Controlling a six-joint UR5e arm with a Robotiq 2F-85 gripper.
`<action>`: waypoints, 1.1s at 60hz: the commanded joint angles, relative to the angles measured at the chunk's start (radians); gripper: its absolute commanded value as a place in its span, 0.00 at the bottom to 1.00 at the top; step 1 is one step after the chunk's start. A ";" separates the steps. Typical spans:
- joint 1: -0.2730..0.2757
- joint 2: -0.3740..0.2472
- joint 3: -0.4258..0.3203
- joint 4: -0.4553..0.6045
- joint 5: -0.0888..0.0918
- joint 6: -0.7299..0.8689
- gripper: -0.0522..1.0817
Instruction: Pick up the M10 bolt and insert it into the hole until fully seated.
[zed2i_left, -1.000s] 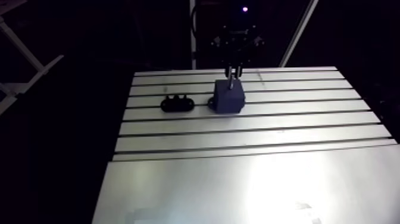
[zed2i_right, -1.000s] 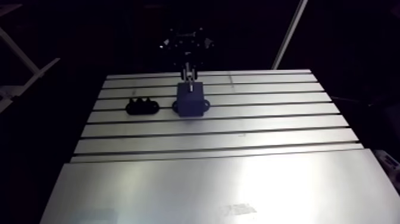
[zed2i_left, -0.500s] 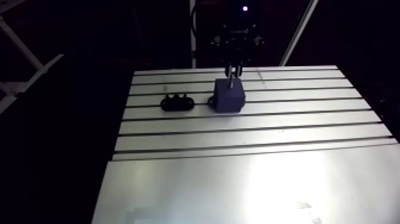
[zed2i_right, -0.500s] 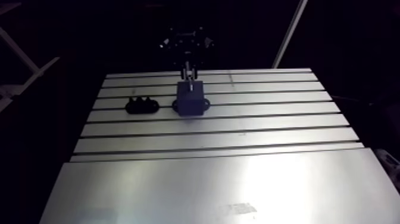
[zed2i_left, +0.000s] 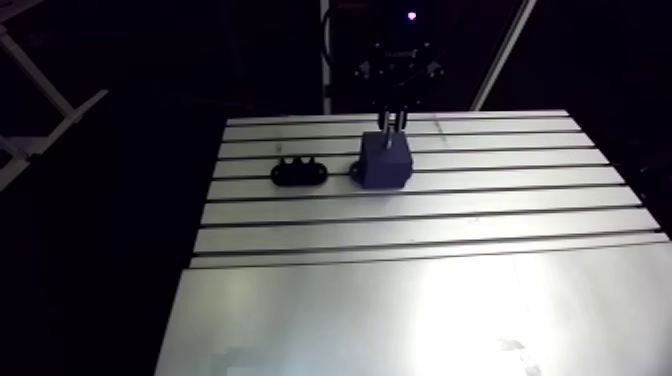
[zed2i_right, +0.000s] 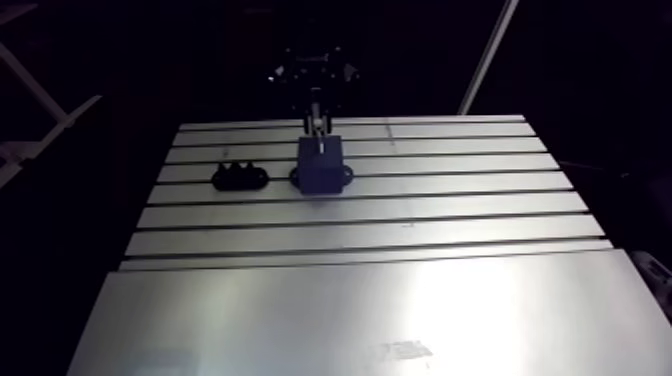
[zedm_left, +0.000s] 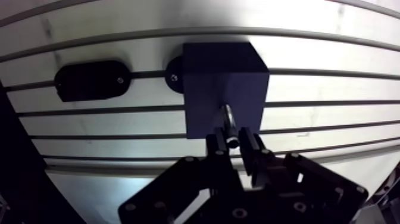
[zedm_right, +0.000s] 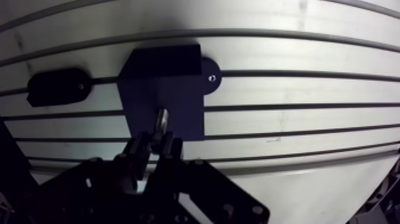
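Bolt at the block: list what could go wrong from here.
1. The bolt is held at its head by the tool, with bare shank showing above the dark block. Releasing now would probably leave it unseated.
2. If the shank is off the hole's axis, pushing down could jam it.
3. The grip covers only the head, so the bolt might slip under load.

The head of the shiny steel bolt (zedm_left: 228, 118) is hidden between the fingers of the black two-finger gripper (zedm_left: 236, 142). Where its tip meets the dark blue square block (zedm_left: 223, 77), the hole cannot be made out.
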 joint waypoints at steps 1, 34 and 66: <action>0.001 0.000 0.002 0.000 0.000 0.000 1.00; -0.004 0.000 0.012 0.000 0.000 0.000 1.00; -0.004 0.002 0.015 -0.001 0.000 0.003 0.98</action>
